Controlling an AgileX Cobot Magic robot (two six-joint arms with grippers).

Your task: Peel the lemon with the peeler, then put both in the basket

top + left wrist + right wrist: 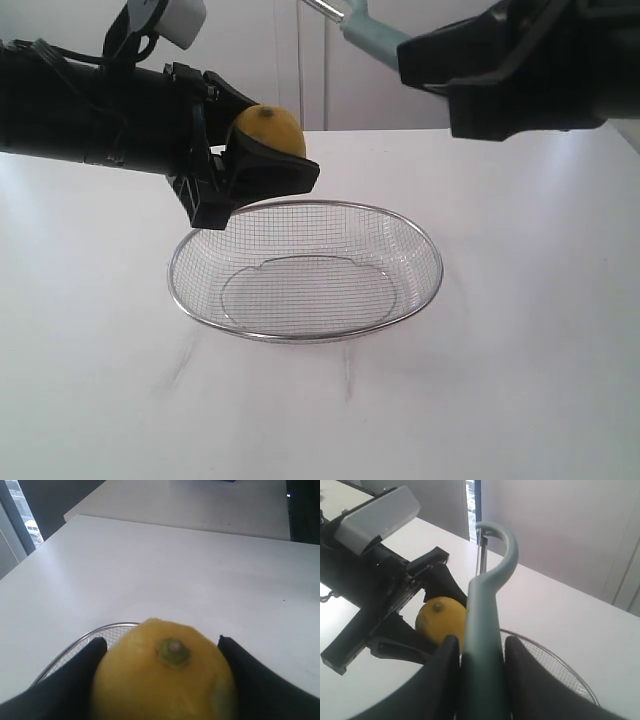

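My left gripper (262,165) is shut on the yellow lemon (268,131), holding it in the air above the far left rim of the wire basket (305,335). In the left wrist view the lemon (165,680) sits between both black fingers (70,685), its green stem end facing the camera. My right gripper (480,652) is shut on the teal handle of the peeler (482,645), whose curved head and metal blade point up beside the lemon (440,622). In the exterior view the peeler (370,38) sticks out of the right gripper at the top, apart from the lemon.
The basket (555,667) stands on a white table (520,380) and holds nothing. The left arm (90,110) reaches in from the left, the right arm (540,65) from the upper right. A pale wall rises behind the table.
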